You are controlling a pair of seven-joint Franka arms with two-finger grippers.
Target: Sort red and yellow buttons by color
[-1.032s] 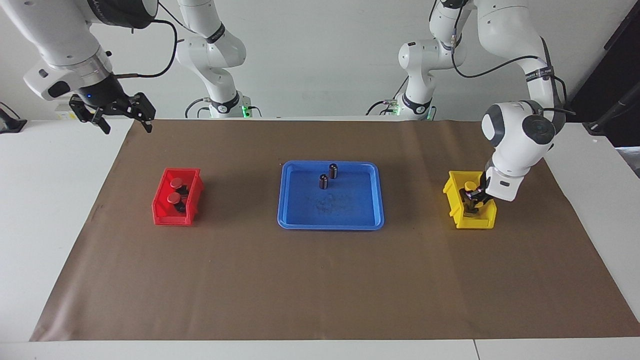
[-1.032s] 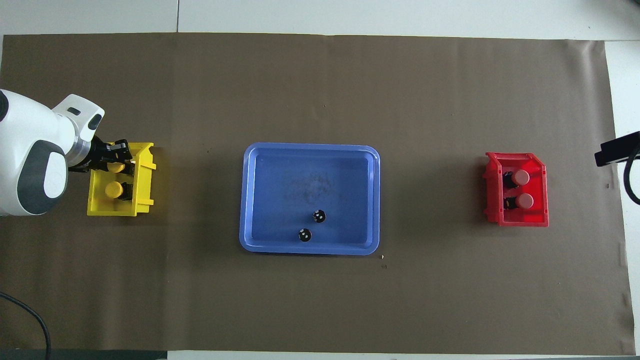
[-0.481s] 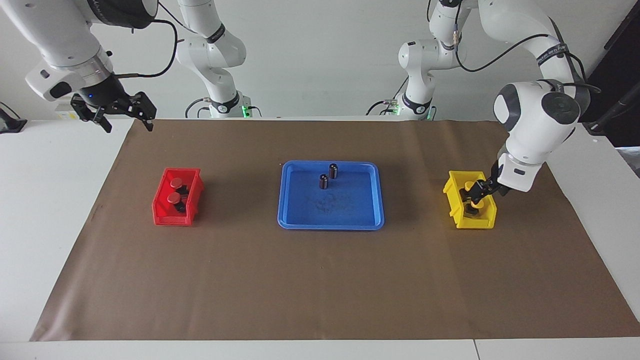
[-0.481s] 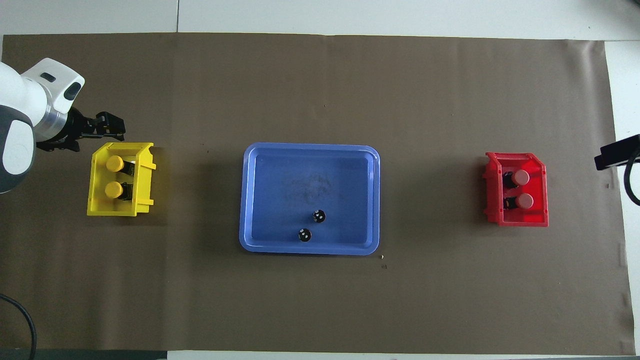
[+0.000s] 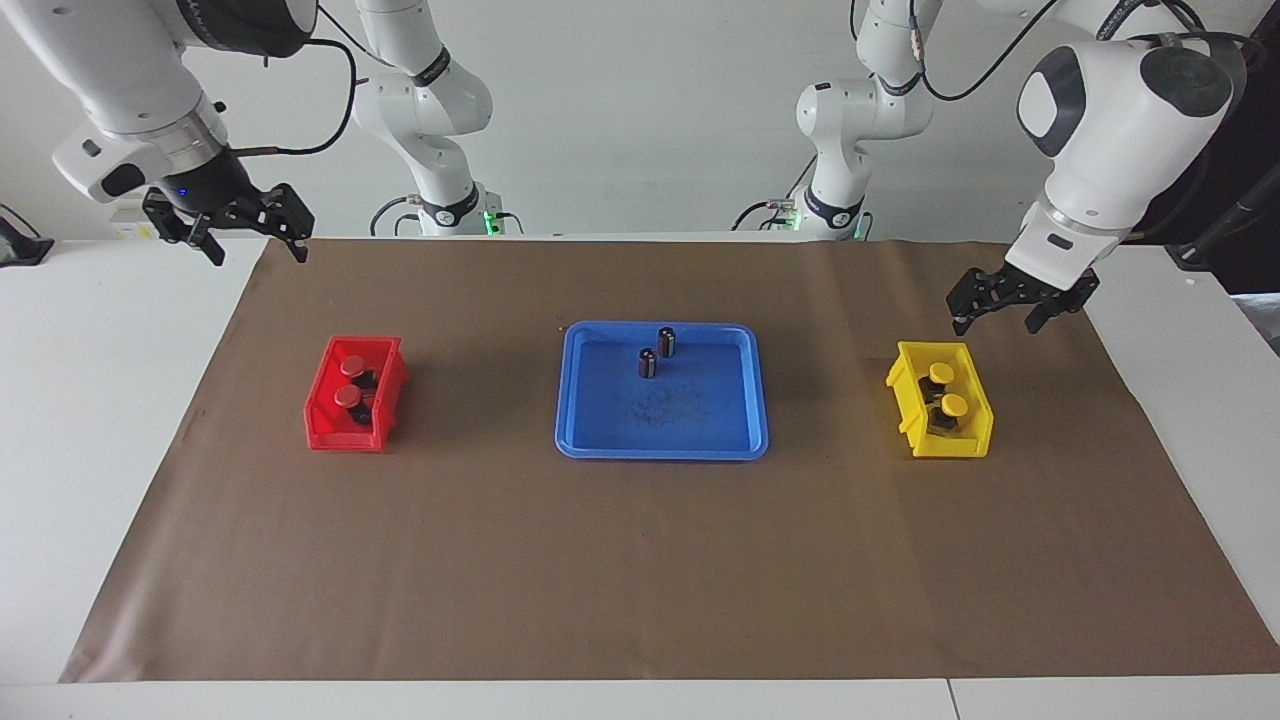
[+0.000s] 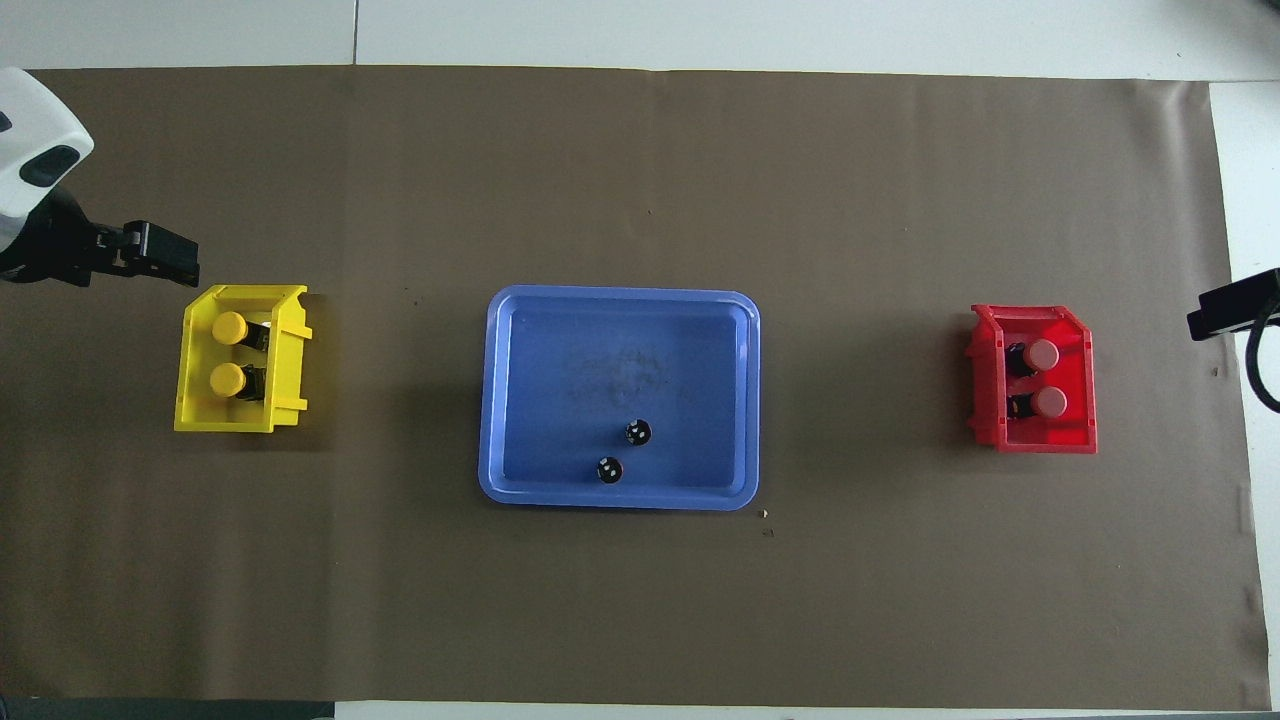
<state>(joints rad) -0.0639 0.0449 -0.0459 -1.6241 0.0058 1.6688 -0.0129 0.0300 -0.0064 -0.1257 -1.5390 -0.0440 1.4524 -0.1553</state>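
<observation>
Two yellow buttons [image 5: 941, 373] [image 5: 955, 405] stand in the yellow bin [image 5: 903, 400] at the left arm's end of the table, also seen from overhead as buttons [image 6: 229, 327] [image 6: 227, 379] in the bin [image 6: 290, 350]. Two red buttons [image 5: 353, 365] [image 5: 348, 397] sit in the red bin [image 5: 345, 437] at the right arm's end. My left gripper [image 5: 995, 322] hangs open and empty in the air, by the yellow bin's rim farther from the robots. High over the red bin's end of the table, my right gripper [image 5: 255, 248] waits open with nothing in it.
A blue tray [image 5: 660, 447] lies mid-table between the two bins. Two small dark cylinders with silvery tops [image 5: 666, 342] [image 5: 647, 363] stand in its half nearer to the robots. Brown paper covers the table.
My left gripper opened off the yellow button in the yellow bin, rose out of the bin and drew slightly away from the robots. The button stays in the bin. The right arm barely moved.
</observation>
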